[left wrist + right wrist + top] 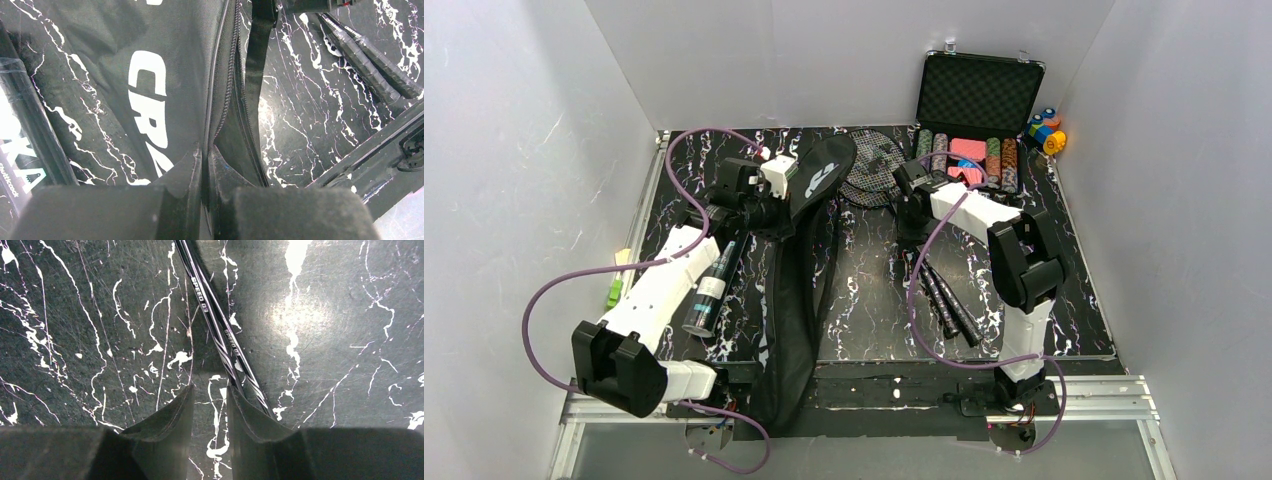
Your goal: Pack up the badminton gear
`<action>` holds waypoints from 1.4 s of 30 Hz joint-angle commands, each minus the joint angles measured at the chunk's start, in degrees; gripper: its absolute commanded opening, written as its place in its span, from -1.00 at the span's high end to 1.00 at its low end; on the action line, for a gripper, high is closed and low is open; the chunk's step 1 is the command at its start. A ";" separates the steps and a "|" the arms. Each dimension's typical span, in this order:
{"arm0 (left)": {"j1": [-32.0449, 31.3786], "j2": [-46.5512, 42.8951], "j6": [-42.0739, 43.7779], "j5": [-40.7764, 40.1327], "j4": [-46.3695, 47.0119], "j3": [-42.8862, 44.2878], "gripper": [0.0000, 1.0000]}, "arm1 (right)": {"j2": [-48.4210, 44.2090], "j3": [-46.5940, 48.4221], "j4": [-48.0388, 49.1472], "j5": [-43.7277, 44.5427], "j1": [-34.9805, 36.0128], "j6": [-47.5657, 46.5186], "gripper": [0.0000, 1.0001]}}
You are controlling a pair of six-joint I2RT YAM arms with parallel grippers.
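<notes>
Closest to the left wrist lens, the left pincer (205,150) is clamped tight. I judge it has the edge of the long black fabric bag with white lettering (150,75) pinched right at the zipper seam, presumably to lift that lip and hold the mouth open for loading. That bag lies lengthwise down the black, white-veined marble-look tabletop (874,300), from the far middle to the near edge. A long dark tube with pale lettering (714,280) rests just beside it on the left, outside the bag and partly under my left arm. Two thin black racquets (949,300) lie together to the right of the bag, grips toward me and strung heads overlapping near the bag's rounded far end. Over their shafts hovers the right pincer (210,390), fingers partly apart with nothing between them. The shafts run under one finger, not through the gap, so I reckon a sideways nudge comes before any squeeze. Both shafts are slim and glossy, printed "SPEED 03", and nearly touching, likely slippery to pick. No shuttlecocks show anywhere.
</notes>
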 commanded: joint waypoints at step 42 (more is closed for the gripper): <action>1.71 -4.30 0.02 0.30 2.10 -1.27 1.00 | -3.80 -9.06 5.81 -1.93 1.58 4.78 0.31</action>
